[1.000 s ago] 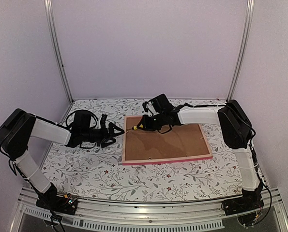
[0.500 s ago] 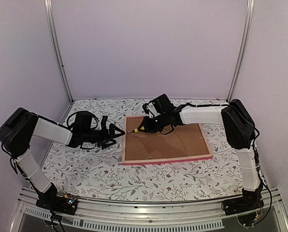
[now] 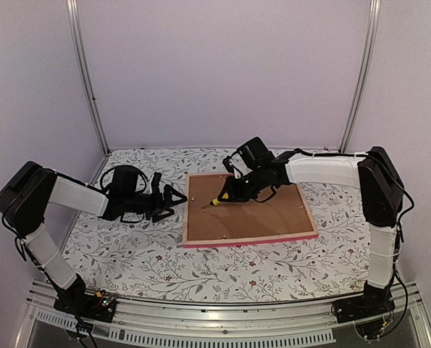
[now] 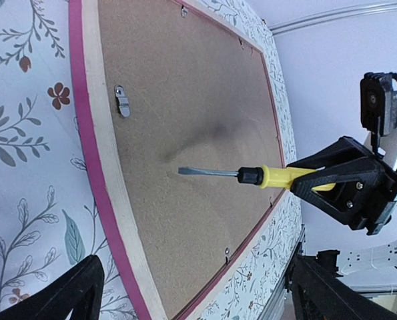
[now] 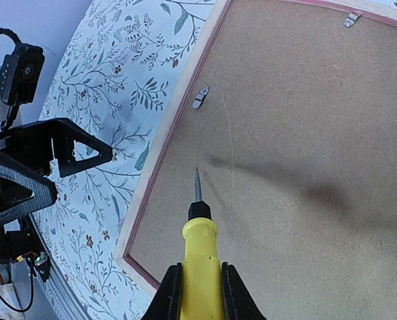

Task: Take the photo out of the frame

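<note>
The frame, pink-edged, lies face down on the table with its brown backing board up. The photo is hidden under the board. My right gripper hovers over the board's left half, shut on a yellow-handled screwdriver whose blade points at the frame's left side. The blade tip hangs above the board, short of a metal turn clip. My left gripper stands open just left of the frame, empty. In the left wrist view the screwdriver floats above the board near another view of that clip.
Small metal clips sit along the frame's long edges. The floral tablecloth surrounds the frame. Purple walls and metal posts close in the back and sides.
My right gripper has carried the screwdriver rightward and toward the near side, from the frame's left edge to farther in over the board. The left arm has barely shifted.
</note>
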